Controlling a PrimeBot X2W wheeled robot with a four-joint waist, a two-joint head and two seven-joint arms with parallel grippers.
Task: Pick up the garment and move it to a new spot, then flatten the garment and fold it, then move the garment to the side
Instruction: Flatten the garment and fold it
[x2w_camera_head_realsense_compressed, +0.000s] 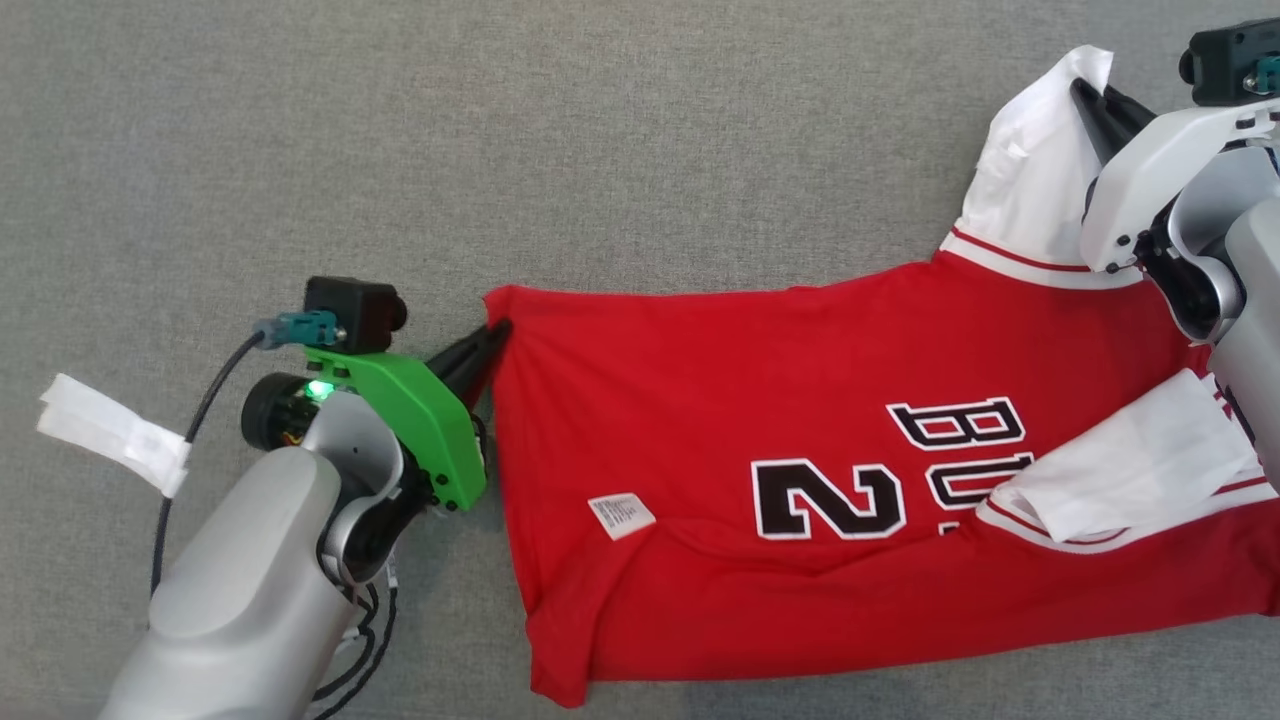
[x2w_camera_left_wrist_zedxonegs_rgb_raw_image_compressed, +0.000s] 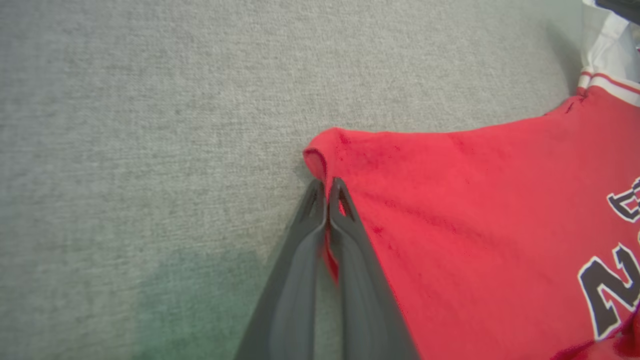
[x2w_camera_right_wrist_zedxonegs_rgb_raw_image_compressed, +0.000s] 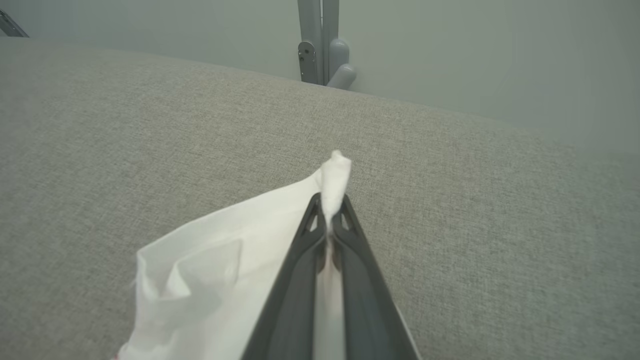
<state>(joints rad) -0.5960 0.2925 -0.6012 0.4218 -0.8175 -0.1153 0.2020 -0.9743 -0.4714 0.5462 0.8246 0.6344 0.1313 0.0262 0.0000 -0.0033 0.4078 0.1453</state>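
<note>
The garment (x2w_camera_head_realsense_compressed: 800, 400) is a red jersey with white sleeves and black lettering, lying across the grey fabric surface (x2w_camera_head_realsense_compressed: 500, 150). My left gripper (x2w_camera_head_realsense_compressed: 497, 330) is shut on the garment's far left hem corner; the left wrist view shows red cloth (x2w_camera_left_wrist_zedxonegs_rgb_raw_image_compressed: 450, 210) pinched between the two dark fingers of that gripper (x2w_camera_left_wrist_zedxonegs_rgb_raw_image_compressed: 327, 186). My right gripper (x2w_camera_head_realsense_compressed: 1085, 95) is shut on the tip of the white sleeve (x2w_camera_head_realsense_compressed: 1040, 140) at the top right. The right wrist view has the white sleeve (x2w_camera_right_wrist_zedxonegs_rgb_raw_image_compressed: 220, 270) bunched between the right gripper's (x2w_camera_right_wrist_zedxonegs_rgb_raw_image_compressed: 329, 202) fingertips.
A strip of white tape (x2w_camera_head_realsense_compressed: 115, 432) lies on the surface at the left, beside my left arm. A grey metal post (x2w_camera_right_wrist_zedxonegs_rgb_raw_image_compressed: 320, 42) and a pale wall stand beyond the surface's far edge. A white care label (x2w_camera_head_realsense_compressed: 620, 514) shows on the jersey.
</note>
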